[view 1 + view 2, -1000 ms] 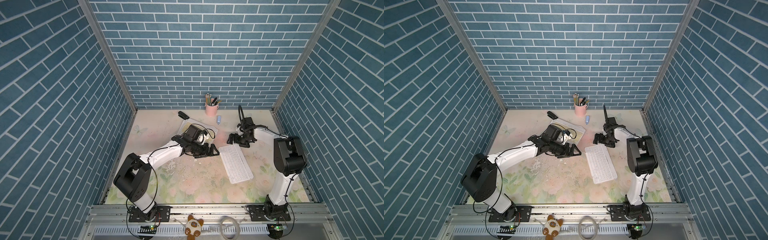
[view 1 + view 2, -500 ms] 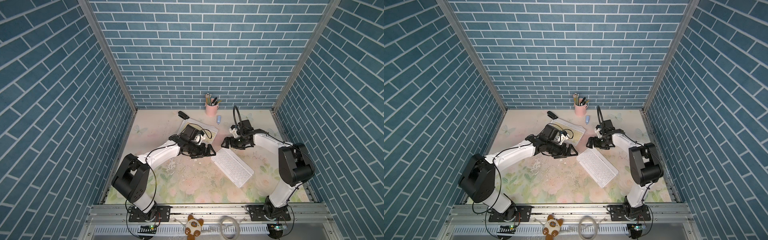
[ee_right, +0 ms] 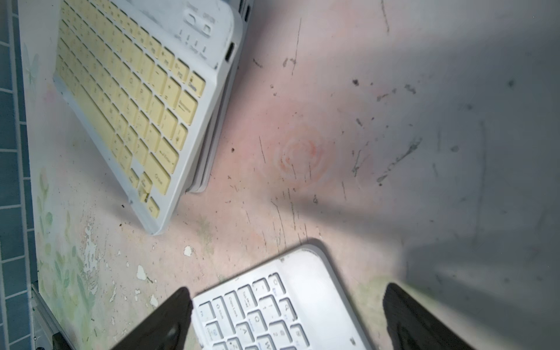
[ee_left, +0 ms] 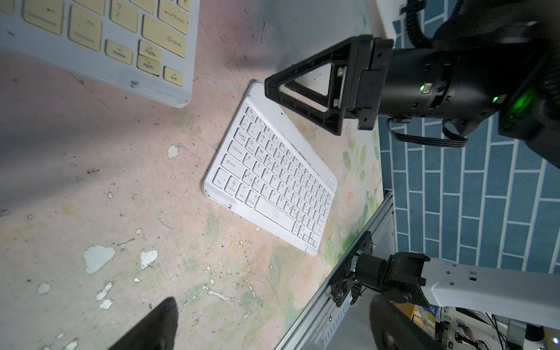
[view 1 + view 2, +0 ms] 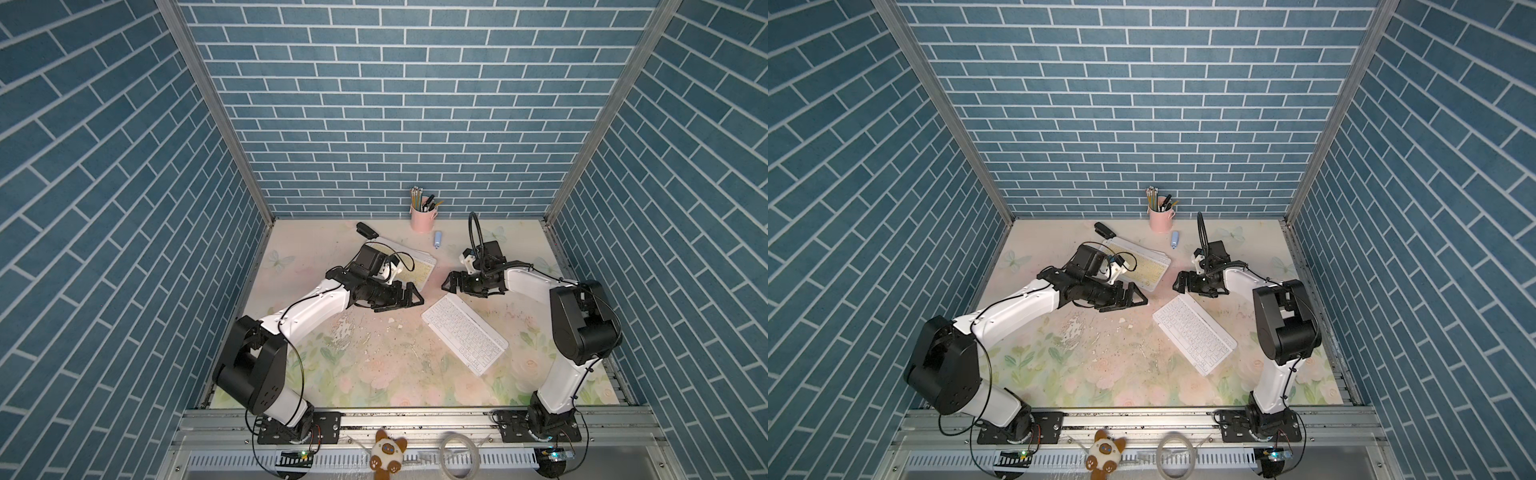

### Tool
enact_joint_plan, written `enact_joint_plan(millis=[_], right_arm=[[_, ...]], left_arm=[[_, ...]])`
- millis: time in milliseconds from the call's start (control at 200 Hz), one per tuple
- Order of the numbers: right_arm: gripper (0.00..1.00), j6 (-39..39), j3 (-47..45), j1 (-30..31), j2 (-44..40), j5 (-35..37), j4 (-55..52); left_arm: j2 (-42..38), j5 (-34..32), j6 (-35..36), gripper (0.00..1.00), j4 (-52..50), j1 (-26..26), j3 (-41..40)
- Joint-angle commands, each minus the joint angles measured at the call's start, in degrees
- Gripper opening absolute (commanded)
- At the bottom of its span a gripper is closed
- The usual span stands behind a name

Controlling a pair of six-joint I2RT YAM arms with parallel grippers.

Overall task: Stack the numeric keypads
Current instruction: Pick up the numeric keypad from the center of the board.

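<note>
While the white-keyed, white-framed flat keypad (image 5: 464, 334) lies slantwise and alone on the worn floral table mat (image 5: 365, 374), the right gripper (image 5: 451, 284) hovers over its far corner, jaws apart. Behind, a yellow-keyed keypad (image 5: 420, 271) tops a small stack beside the left gripper (image 5: 410, 300), whose jaws are likewise apart and empty.

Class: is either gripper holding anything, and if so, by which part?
Nothing is held. The right gripper stands open over a corner of the white keypad, which lies flat on the table; the left gripper is open and empty.
</note>
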Motion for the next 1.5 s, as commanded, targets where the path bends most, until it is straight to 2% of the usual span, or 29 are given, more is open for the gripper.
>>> enact_joint_plan(millis=[0,305,550,740,955,1220,1330,1495], right_arm=[[0.99,1.17,0.58,1.13,2.03,-2.07,2.77],[0.99,3.11,-1.84,5.56,4.24,-5.46,8.93],[0.99,5.07,-7.63,7.39,-3.43,-3.16,12.88],[0.99,9.4,-11.16,4.18,-16.23,6.12,8.92],[0.99,20.15,-23.06,-8.03,-34.51,16.65,-7.04],[0.99,29.68,-38.98,-11.61,-53.71,21.68,-13.78],[0.99,34.66,-45.33,-12.76,-59.07,19.17,-9.55],[0.99,39.32,-50.44,-12.82,-59.82,15.71,-1.11]], left_arm=[[-1.5,-0.36,1.45,1.0,-1.88,0.88,-1.59],[-2.05,-0.37,1.74,0.99,-2.25,1.82,-1.88],[-1.26,-0.25,1.83,1.0,-2.38,2.01,-1.3],[0.1,0.2,1.35,1.0,-1.1,1.81,-0.78],[2.1,-0.03,1.43,1.0,0.22,0.28,-1.26],[8.1,0.21,-0.04,1.0,4.66,-3.36,-0.15],[10.34,-0.56,-0.26,1.0,5.04,-4.92,1.2],[12.76,-2.45,-0.96,1.0,6.82,-5.47,1.28]])
